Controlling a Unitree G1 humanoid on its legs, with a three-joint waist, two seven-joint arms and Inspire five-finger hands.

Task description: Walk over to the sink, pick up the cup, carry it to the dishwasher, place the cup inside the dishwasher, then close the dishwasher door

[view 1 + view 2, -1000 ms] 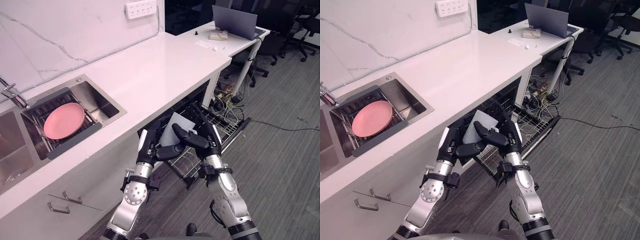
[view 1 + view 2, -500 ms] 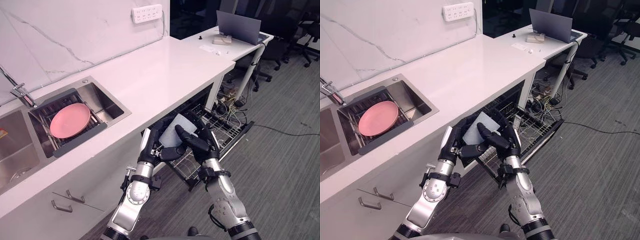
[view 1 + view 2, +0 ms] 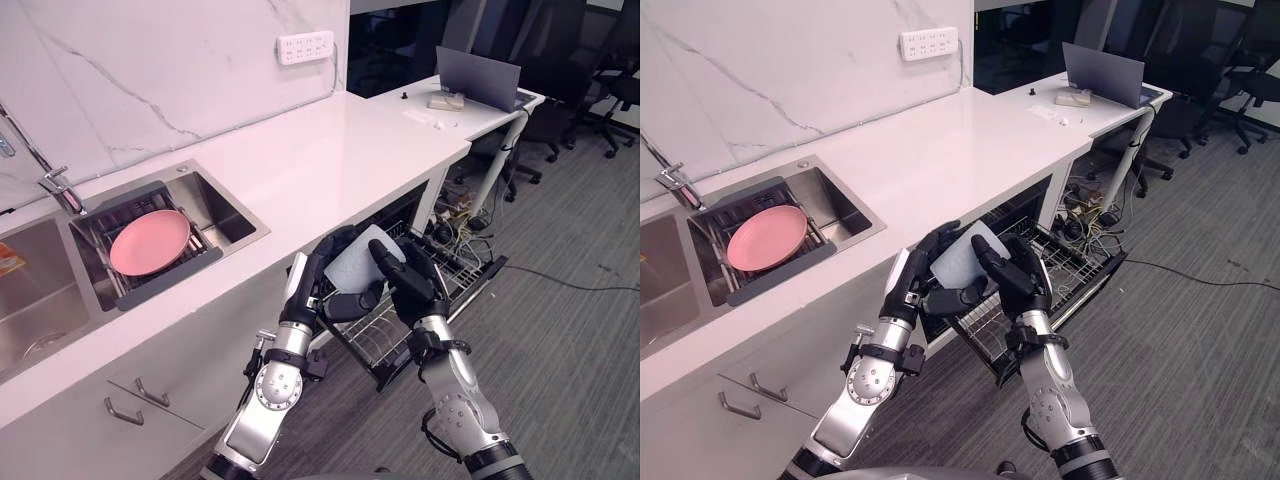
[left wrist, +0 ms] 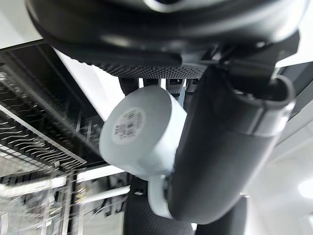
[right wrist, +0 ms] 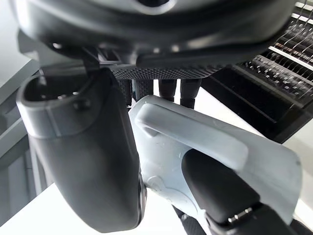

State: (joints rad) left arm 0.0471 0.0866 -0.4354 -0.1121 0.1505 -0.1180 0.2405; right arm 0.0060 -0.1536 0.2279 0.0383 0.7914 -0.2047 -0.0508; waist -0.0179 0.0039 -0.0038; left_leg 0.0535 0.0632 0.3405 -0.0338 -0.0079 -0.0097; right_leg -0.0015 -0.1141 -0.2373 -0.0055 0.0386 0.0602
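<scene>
Count comes to 1 cup (image 3: 357, 262), pale grey-blue, with 2 hands on it, 1 pink plate (image 3: 150, 242) and 1 laptop (image 3: 478, 78). I hold the cup between both palms. My left hand (image 3: 316, 282) wraps it from one side with its fingers curled behind and its thumb hooked underneath. My right hand (image 3: 412, 285) closes on the other side, thumb pressed across the face away from the handle. The cup sits tilted, raised in front of the countertop (image 3: 330, 150) edge and above the wire rack (image 3: 452, 262), which is pulled out of the open dishwasher (image 3: 392, 205). Only my own fingers lie between cup and rack. Well off to my left, the plate rests on a drainer in the sink (image 3: 235, 215), beside 1 tap (image 3: 60, 185). The laptop stands on a desk beyond the counter's far end.
</scene>
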